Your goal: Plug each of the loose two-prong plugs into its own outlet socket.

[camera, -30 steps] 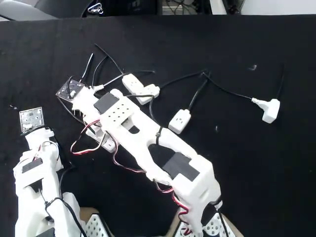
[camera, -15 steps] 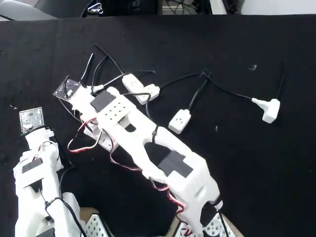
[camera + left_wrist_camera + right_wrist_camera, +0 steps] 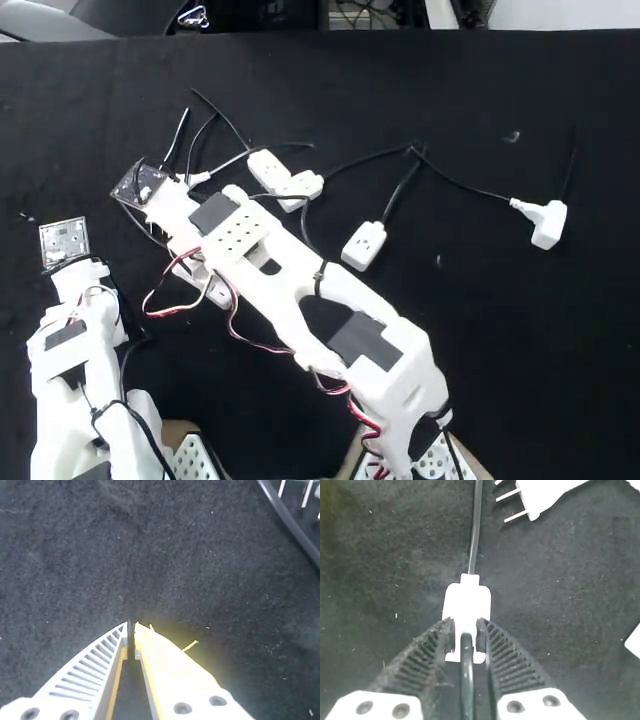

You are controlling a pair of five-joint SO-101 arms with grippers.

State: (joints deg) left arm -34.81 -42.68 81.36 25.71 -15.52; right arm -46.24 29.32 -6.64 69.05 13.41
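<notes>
1. Underneath everything, a black cloth-covered surface (image 3: 500,330) carries both arms and a scatter of white connectors on black cords.
2. Next in size, the white plastic right arm (image 3: 300,290), with black patches and red wires, lies diagonally from the middle of the near edge toward the far-left part of the surface.
3. The white plastic left arm (image 3: 70,370) stands at the near-left corner, close to the left edge.
4. The right end effector (image 3: 465,625) is closed over a white rectangular connector body (image 3: 466,600). Its ribbed fingers (image 3: 420,665) stand on either side of a black cord, and a thin black cable (image 3: 476,525) runs from the connector's far end across the cloth.
5. The left end effector (image 3: 131,627) is closed, its tips together with nothing between them, over bare cloth.
6. A white square outlet socket (image 3: 364,244) on a black cord lies near the middle of the surface, just beside the right arm.
7. A white oblong socket block (image 3: 268,165) and a white plug piece (image 3: 303,184) lie touching each other toward the far edge, left of centre.
8. A white angled plug (image 3: 547,223) on a thin cord lies well apart from the rest, near the right edge.
9. A white two-prong plug (image 3: 545,492) lies loose with its metal prongs bare, near the thin black cable but not in any socket.
</notes>
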